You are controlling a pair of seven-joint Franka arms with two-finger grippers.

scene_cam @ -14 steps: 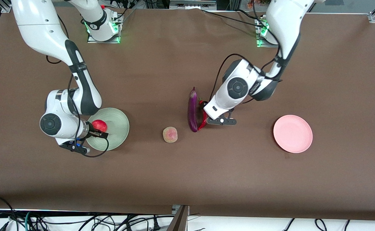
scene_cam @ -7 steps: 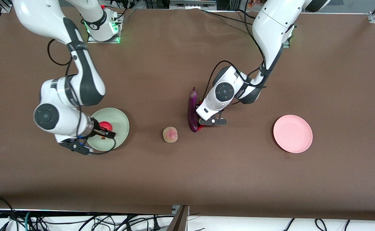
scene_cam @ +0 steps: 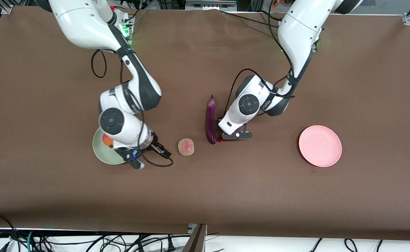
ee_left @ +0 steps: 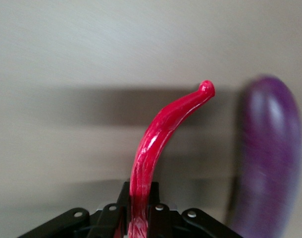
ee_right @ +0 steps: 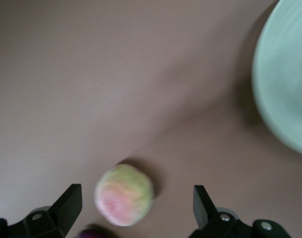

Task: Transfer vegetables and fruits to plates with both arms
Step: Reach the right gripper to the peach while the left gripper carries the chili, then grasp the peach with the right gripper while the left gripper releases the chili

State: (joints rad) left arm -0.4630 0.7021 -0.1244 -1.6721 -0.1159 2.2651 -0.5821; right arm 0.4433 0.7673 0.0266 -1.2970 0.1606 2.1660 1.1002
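Observation:
My left gripper (scene_cam: 223, 138) is shut on the red chili (ee_left: 161, 139), low over the table beside the purple eggplant (scene_cam: 210, 120); only the chili's tip (scene_cam: 221, 140) shows in the front view. The eggplant also shows in the left wrist view (ee_left: 271, 158). My right gripper (scene_cam: 164, 151) is open and empty, well above the table between the green plate (scene_cam: 101, 154) and the peach (scene_cam: 186, 146). In the right wrist view the peach (ee_right: 124, 194) lies just ahead between the open fingers (ee_right: 69, 204). The pomegranate (scene_cam: 107, 141) rests on the green plate, partly hidden by the right wrist. The pink plate (scene_cam: 320, 145) lies bare.
The green plate's rim (ee_right: 284, 94) shows at the edge of the right wrist view. Cables hang off the table edge nearest the camera. Both arm bases stand at the table edge farthest from the camera. Brown tabletop lies bare between the left gripper and the pink plate.
My right gripper has let go of the pomegranate on the green plate and swung toward the peach. My left gripper has come down and closed on the chili beside the eggplant.

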